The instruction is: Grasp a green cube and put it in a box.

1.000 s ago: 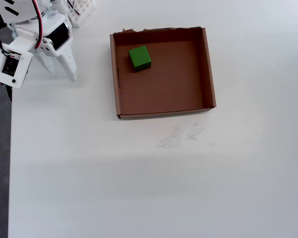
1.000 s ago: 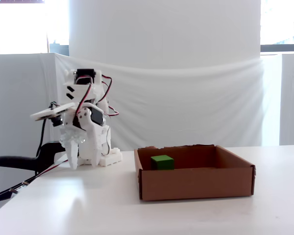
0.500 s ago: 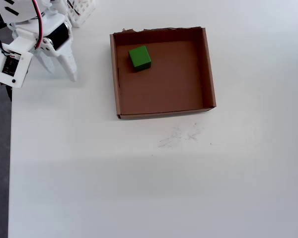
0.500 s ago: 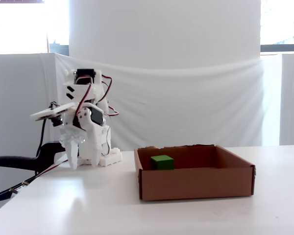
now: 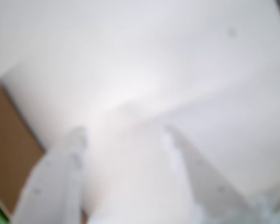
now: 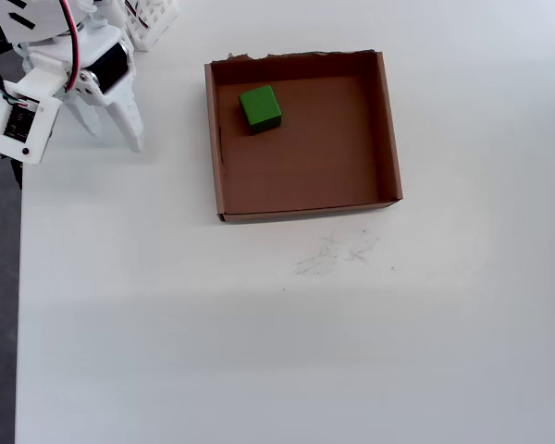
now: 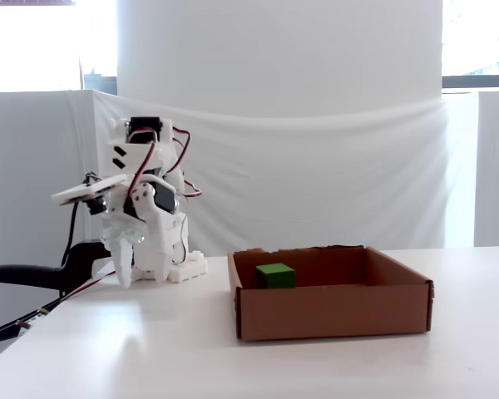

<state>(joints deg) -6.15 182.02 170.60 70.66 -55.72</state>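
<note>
cube: inside the box, in its upper-left corner in the overhead view
box: on the table
tool: left of box, apart from it, tips open

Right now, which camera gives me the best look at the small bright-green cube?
The overhead view: the small bright-green cube is fully visible on the brown cardboard box floor, near its upper-left corner. The fixed view shows it partly behind the front wall; the blurred wrist view shows only a green sliver.
</note>
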